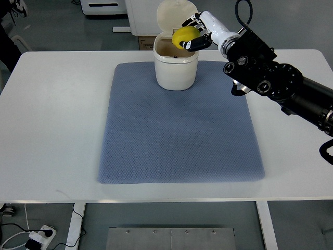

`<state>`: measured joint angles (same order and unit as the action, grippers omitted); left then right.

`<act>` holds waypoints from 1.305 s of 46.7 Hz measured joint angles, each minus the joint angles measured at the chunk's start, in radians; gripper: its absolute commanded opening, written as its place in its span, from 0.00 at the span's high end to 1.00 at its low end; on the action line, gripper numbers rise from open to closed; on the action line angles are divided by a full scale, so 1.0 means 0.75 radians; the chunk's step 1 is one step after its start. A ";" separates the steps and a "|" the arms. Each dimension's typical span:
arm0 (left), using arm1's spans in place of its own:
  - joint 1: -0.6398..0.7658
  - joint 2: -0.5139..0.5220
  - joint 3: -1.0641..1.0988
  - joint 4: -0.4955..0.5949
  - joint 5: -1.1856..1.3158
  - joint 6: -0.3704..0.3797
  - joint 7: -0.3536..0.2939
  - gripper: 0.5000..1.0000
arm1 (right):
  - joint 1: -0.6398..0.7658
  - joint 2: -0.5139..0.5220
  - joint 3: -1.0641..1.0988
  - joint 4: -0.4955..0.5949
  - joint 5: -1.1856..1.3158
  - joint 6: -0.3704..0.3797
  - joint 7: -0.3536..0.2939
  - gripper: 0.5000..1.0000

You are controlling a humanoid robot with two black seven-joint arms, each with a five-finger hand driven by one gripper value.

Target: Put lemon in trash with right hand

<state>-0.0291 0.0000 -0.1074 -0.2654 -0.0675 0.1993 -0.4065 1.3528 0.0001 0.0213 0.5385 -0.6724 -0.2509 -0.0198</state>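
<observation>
A yellow lemon [185,36] is held in my right hand [195,34], whose fingers are curled around it just above the open mouth of the trash bin. The bin [176,69] is a cream-white cylinder with its lid [175,12] flipped up at the back, standing at the far edge of the blue mat. My right arm [270,78] comes in from the right edge, black with a white wrist. The left arm does not show.
A blue-grey mat [179,135] covers the middle of the white table [52,130]. Beyond the table's far edge stands white furniture and a cardboard box [144,41]. A power strip with cables [39,237] lies on the floor at lower left.
</observation>
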 measured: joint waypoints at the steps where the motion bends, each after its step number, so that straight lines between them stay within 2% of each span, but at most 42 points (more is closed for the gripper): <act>1: 0.000 0.000 0.000 0.000 0.000 0.000 0.000 0.00 | 0.000 0.000 0.000 0.000 0.004 0.001 0.000 0.31; 3: 0.000 0.000 0.000 0.000 0.000 0.000 0.000 0.00 | 0.000 0.000 0.000 0.002 0.011 0.001 0.000 0.26; 6: 0.000 0.000 0.000 0.000 0.000 0.000 0.000 0.00 | -0.002 0.000 0.002 0.002 0.018 0.001 0.001 0.11; 9: 0.000 0.000 0.000 0.000 0.000 0.000 0.000 0.00 | -0.010 0.000 0.004 0.002 0.020 0.001 0.002 0.03; 34: 0.000 0.000 0.000 0.000 0.000 -0.001 0.000 0.00 | -0.022 -0.016 0.000 0.047 0.021 0.025 0.001 0.03; 44: 0.000 0.000 0.000 0.000 0.000 0.000 0.000 0.00 | -0.019 -0.135 0.006 0.129 0.021 0.075 -0.003 0.03; 61: 0.000 0.000 0.000 0.000 0.000 0.000 0.000 0.00 | -0.055 -0.290 0.077 0.165 0.105 0.097 -0.003 0.03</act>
<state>-0.0291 0.0000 -0.1074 -0.2654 -0.0676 0.1993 -0.4065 1.3118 -0.2175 0.0789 0.6625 -0.5938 -0.1783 -0.0218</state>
